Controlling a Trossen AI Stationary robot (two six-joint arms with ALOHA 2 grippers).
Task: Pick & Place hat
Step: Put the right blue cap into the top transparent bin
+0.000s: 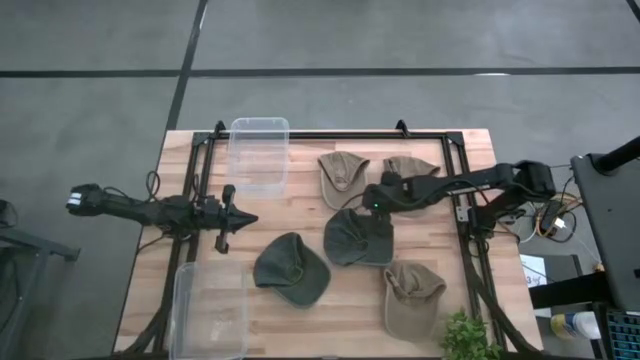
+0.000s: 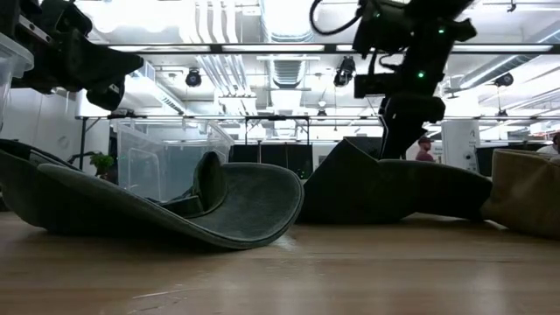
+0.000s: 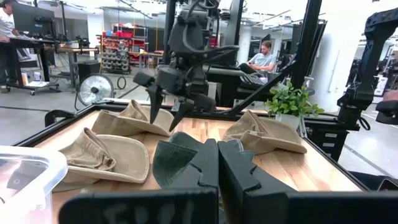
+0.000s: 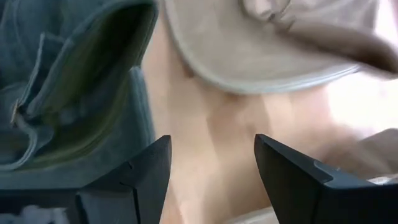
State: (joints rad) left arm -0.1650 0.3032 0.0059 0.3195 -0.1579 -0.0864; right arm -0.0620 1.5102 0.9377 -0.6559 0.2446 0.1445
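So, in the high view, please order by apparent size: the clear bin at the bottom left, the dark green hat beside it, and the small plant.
1. Clear bin, largest.
2. Dark green hat.
3. Plant, smallest, though the picture's edge cuts it off.

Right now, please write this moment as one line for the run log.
right gripper: open, above middle dark green hat, holding nothing | left gripper: shut, waiting at table's left | hats on table: five | bins: two, clear

No text can be read anywhere. The hats carry no legible label or brand. No numbers or signs show.
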